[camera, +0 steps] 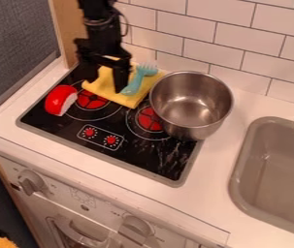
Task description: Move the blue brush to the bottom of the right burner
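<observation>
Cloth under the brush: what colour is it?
The cloth is yellow, seen best in the camera view.

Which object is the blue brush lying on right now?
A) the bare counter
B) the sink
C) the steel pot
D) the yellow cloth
D: the blue brush lies on the yellow cloth, to the left of the steel pot in the view.

Toy kitchen: stovetop (71, 130) with red burners, sink (266, 164), tiled wall (227, 43), oven knobs (31, 183).
</observation>
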Motion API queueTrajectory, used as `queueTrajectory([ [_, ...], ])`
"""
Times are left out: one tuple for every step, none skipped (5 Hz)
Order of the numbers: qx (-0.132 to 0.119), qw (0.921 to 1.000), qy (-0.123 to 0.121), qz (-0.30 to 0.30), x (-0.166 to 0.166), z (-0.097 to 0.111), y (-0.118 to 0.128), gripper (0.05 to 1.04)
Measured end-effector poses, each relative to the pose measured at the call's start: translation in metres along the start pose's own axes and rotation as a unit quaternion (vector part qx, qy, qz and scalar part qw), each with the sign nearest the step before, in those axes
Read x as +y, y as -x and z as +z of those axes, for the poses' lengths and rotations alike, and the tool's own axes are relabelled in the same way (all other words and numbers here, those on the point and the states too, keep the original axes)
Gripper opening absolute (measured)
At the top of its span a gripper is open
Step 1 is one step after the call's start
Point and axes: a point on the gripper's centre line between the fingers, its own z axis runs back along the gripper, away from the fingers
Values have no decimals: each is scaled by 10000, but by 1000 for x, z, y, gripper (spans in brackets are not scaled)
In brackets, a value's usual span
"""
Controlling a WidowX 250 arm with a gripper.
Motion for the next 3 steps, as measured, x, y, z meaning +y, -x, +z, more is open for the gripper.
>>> queueTrajectory([
  [72,10000,-10,-54,-5,-14,-30,1001],
  [79,9999,71,76,-4,-18,-42,1001],
  [88,9998,96,115,-4,-15,-44,966],
])
